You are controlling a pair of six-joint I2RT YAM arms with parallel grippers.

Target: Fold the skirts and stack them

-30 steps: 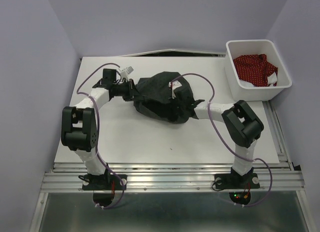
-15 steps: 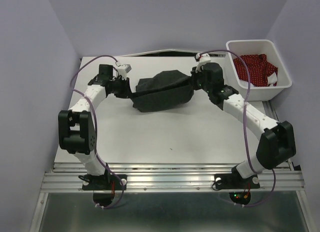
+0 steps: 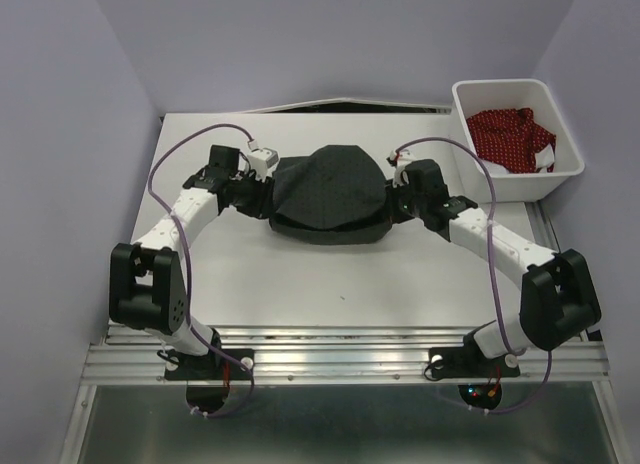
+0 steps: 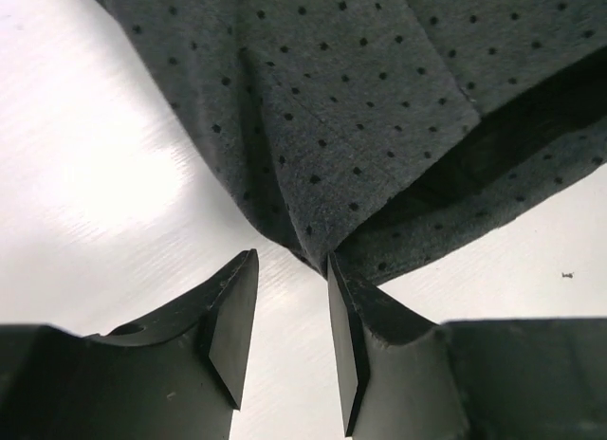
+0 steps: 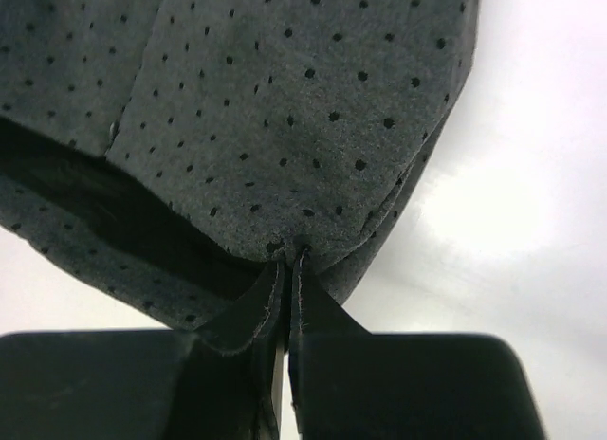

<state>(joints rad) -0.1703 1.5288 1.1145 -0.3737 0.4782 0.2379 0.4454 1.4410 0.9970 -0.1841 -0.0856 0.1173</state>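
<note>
The dark charcoal skirt [image 3: 330, 192] with tiny dots is partly held up off the white table, between my two grippers. My left gripper [image 3: 265, 191] is at its left edge. In the left wrist view the gripper [image 4: 291, 260] is open, and a corner of the skirt [image 4: 360, 108] just touches its right fingertip. My right gripper [image 3: 393, 199] is at the skirt's right edge. In the right wrist view it [image 5: 287, 255] is shut on the skirt's hem [image 5: 285, 108]. The red dotted skirt [image 3: 510, 136] lies crumpled in the bin, with a bit of white cloth [image 3: 545, 161] showing beside it.
The white plastic bin [image 3: 468, 154] stands at the table's back right corner, behind my right arm. The table [image 3: 340, 274] ends at a metal rail in front of the arm bases. Purple walls close in the left, back and right.
The dark skirt was bunched, then stretched between both grippers near the back. Now it is still held up off the table at its right edge, and both grippers have come nearer and lower.
</note>
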